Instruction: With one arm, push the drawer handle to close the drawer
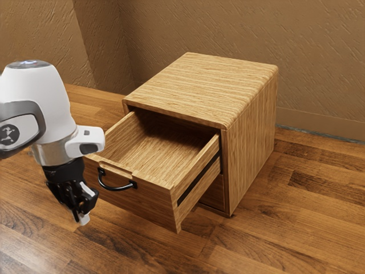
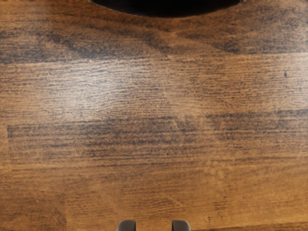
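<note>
hovering in the exterior view near the curved black handle [image 1: 117,189] of the pulled-out tan wooden drawer [image 1: 142,204], we have our black two-finger gripper [image 1: 86,212] empty, and in the wrist view its grey fingertips [image 2: 127,226] stand apart over brown wooden planks [image 2: 154,139].

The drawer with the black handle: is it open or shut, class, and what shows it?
Open: the drawer juts well out of the cabinet, and its inside floor shows.

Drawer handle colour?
The handle is glossy black; it shows best in the exterior view, on the open drawer's front.
</note>
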`<state>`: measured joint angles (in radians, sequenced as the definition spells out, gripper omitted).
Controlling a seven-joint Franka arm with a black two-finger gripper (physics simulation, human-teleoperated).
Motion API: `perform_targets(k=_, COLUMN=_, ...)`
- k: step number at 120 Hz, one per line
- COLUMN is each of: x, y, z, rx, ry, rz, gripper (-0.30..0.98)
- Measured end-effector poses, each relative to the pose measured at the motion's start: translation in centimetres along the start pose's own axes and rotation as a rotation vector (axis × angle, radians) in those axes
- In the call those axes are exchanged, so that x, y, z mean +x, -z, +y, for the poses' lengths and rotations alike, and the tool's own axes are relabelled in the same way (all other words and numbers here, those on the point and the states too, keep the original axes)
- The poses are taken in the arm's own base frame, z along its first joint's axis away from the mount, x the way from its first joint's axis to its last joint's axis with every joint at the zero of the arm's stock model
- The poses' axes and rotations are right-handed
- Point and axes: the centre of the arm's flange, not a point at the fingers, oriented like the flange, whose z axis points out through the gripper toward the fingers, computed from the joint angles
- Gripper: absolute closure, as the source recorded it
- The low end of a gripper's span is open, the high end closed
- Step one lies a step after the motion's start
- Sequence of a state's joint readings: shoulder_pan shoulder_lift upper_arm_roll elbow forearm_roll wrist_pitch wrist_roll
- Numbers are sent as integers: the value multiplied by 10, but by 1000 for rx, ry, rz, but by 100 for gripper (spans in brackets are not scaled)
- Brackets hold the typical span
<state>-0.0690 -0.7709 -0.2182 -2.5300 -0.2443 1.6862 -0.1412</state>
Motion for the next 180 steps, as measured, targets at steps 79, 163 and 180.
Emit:
perform_targets(k=79, x=90, y=9, z=1, rx=24, ry=39, rz=106, gripper=73)
perform_targets(k=163, x=210, y=26, z=19, rx=28, ry=4, rz=171, gripper=72)
perform_targets(k=180, x=230, y=29, z=20, rx=39, ry=-5, rz=184, gripper=72)
